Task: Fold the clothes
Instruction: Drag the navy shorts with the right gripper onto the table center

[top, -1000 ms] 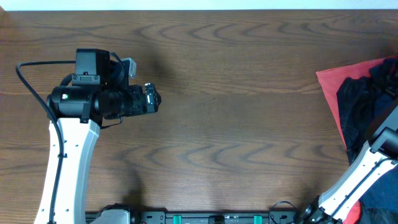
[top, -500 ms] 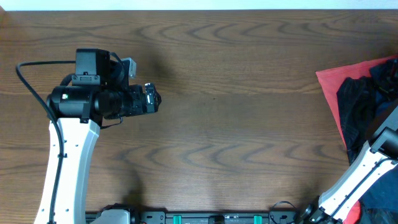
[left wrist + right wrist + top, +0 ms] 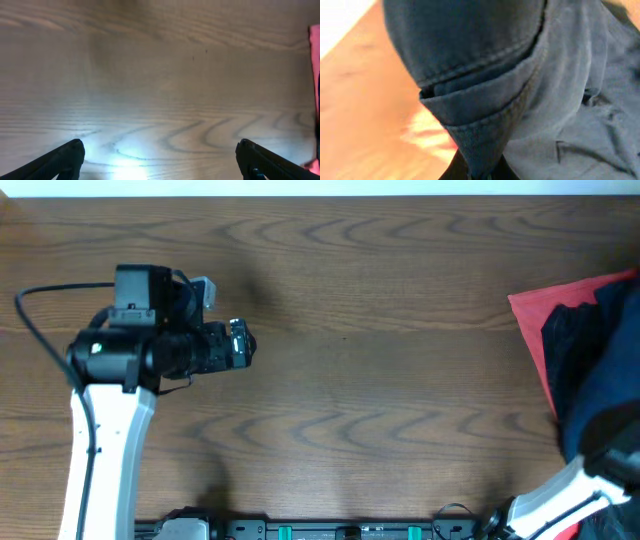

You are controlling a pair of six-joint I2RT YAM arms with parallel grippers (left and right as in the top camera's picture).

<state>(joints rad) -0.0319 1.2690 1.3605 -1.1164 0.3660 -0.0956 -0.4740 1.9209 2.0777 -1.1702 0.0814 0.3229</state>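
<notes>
Shorts of dark navy-blue soft fabric [image 3: 600, 370] bunch at the worktop's [image 3: 380, 380] right edge, hem clamped in the right end effector [image 3: 479, 173]; left arm [image 3: 100, 440] bends rightward, left end effector [image 3: 160, 152] spread wide.

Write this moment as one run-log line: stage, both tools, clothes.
stage: grasp, no fold yet | left tool: open, empty, above table | right tool: shut on shorts | red cloth: at table's right edge
</notes>
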